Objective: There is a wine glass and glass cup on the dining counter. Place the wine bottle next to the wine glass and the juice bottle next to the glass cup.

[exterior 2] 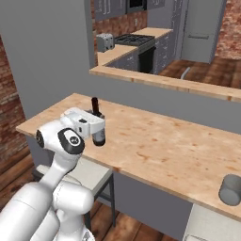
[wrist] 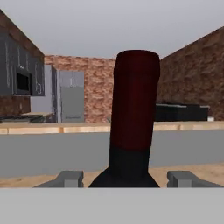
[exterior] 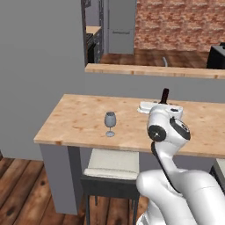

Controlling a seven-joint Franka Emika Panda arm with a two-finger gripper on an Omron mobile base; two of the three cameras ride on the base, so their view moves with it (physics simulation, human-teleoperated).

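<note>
The wine bottle (exterior 2: 97,123) is showing as a slim, near-black body with a narrow neck and a dark red cap; the hand view is looking straight at that cap and neck (wrist: 133,118), with the dark shoulder spreading out below. It is standing upright, its long axis vertical and its cap pointing up. It is sitting over the bench (exterior: 79,118), a long light-wood slab on plain grey panel legs, about midway between the front and back edges of the slab's middle stretch; whether its base is touching the wood cannot be told.

The gripper (exterior 2: 94,127) is reaching around the bottle's shoulder from the near side. In the hand view the two grey fingertips (wrist: 70,178) are lying on either side of the bottle's shoulder, so the jaws are straddling it; whether they are pressing on it or standing loose cannot be told.

The left base view is offering the wine glass (exterior: 110,124), a small clear stemmed glass standing upright nearer the front edge and the left end, well apart from the bottle (exterior: 164,96), whose cap alone is peeking above the arm there. The right base view is instead showing the bottle's lower body and a grey cylindrical cup (exterior 2: 231,189) by the front edge at the far right end.
</note>
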